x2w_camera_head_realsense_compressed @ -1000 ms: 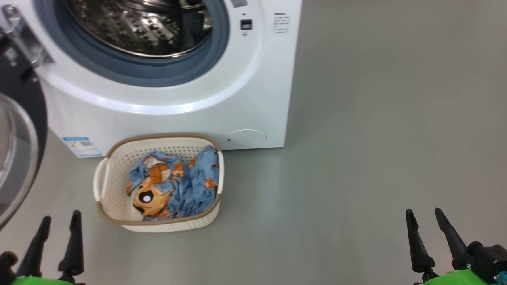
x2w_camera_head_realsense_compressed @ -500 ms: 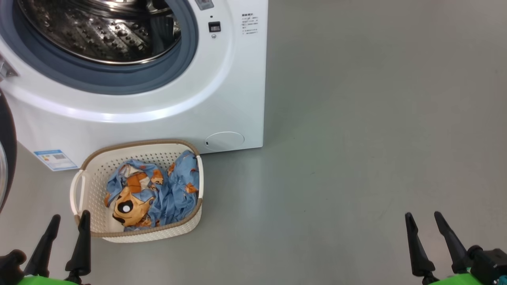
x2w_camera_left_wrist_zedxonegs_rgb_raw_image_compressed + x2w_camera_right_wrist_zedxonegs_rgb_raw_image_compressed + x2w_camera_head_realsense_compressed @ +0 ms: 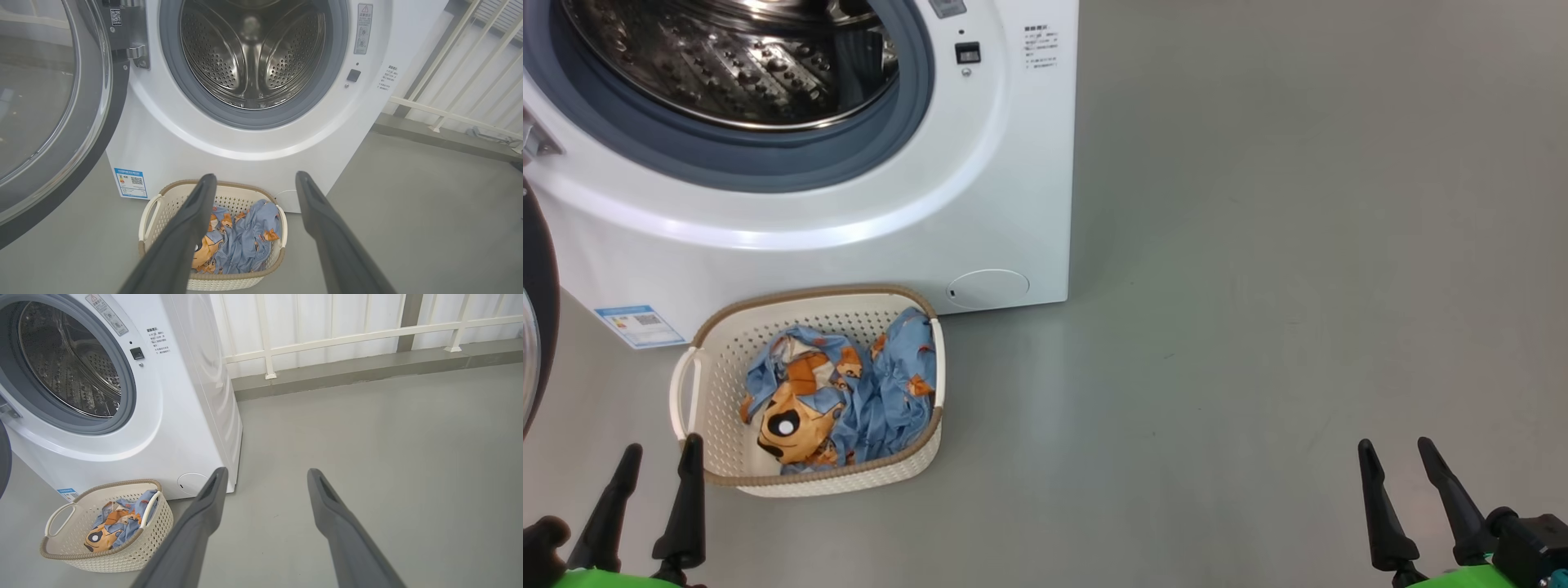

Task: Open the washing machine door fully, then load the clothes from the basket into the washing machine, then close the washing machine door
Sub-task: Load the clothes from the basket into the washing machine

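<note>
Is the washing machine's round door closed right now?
No, the washing machine door stands swung wide open on its hinge, leaving the steel drum exposed.

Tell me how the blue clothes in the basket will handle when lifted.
The clothes lie crumpled in soft folds, so they will probably hang limp from a pinch. The fabric looks thin, so likely light. They are bunched together in the basket, so one grab may lift several pieces.

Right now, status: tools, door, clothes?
Left tool open, empty, near basket. Right tool open, empty. Washing machine door wide open; clothes in basket. Nothing blocking the drum.
</note>
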